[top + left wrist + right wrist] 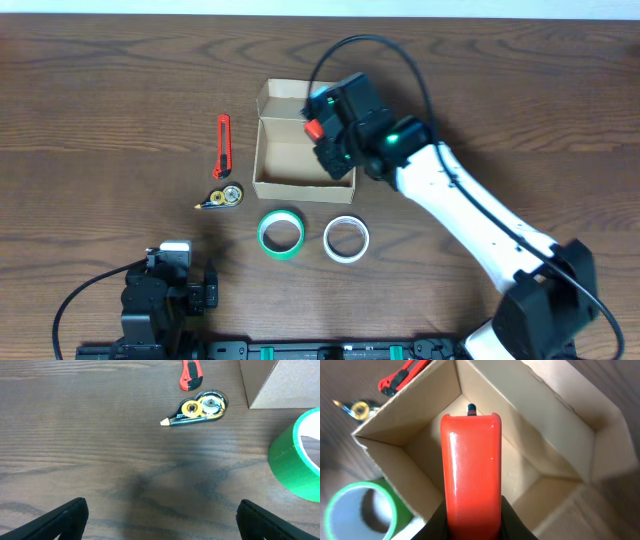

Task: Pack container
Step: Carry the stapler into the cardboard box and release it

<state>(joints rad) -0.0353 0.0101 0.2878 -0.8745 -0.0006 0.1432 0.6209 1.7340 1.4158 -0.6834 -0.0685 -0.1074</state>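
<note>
The container, a tan cardboard box [272,160] with its flap lid open at the back, stands at the table's middle; its inside shows in the right wrist view [530,455]. My right gripper [322,138] hovers over the box's right part, shut on a glossy red object [471,467] with a small dark tip, held over the box's open inside. My left gripper [160,517] is open and empty, near the front left of the table [165,285].
A red utility knife [223,145] and a correction-tape dispenser [223,196] lie left of the box. A green tape roll [281,233] and a white tape roll [346,238] lie in front of it. The green roll [300,455] shows in the left wrist view.
</note>
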